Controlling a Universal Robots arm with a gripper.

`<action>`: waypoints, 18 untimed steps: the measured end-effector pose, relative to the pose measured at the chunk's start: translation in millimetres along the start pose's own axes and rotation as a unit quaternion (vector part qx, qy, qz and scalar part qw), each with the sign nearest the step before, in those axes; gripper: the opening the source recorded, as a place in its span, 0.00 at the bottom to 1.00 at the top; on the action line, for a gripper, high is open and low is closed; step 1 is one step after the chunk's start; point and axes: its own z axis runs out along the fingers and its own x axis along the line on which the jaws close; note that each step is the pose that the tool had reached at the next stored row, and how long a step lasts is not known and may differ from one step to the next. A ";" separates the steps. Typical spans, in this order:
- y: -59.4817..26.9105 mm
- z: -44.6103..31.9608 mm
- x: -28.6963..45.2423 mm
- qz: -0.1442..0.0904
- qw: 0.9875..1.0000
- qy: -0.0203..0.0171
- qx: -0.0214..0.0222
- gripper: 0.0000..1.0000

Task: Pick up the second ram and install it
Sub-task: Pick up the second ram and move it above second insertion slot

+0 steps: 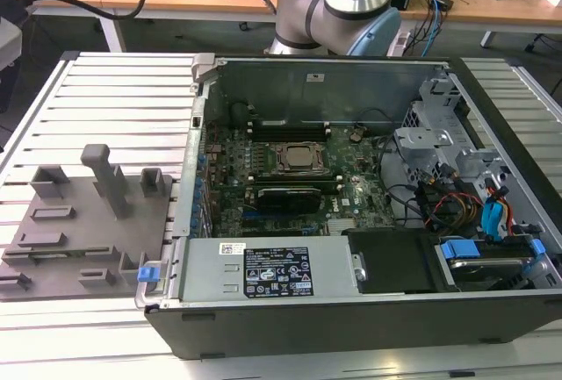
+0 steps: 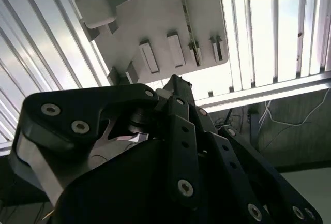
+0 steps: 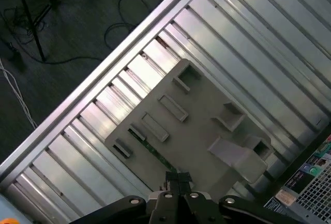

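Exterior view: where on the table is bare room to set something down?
The table is bare between the grey tray and its far edge, and along the strip before the computer case. Inside the case is crowded.

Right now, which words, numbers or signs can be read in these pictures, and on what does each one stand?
None is readable.
Black label on the grey cover: print too small.
White sticker beside it: too small.
Coloured labels in the first wrist view: blurred.
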 end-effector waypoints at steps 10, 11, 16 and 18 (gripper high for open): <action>0.0 0.0 0.0 -0.069 0.998 0.003 0.000 0.11; 0.0 0.0 0.0 -0.074 0.997 0.003 0.000 0.11; 0.0 0.0 0.0 -0.109 0.994 0.005 -0.001 0.11; 0.0 0.0 0.0 -0.125 0.992 0.005 -0.001 0.11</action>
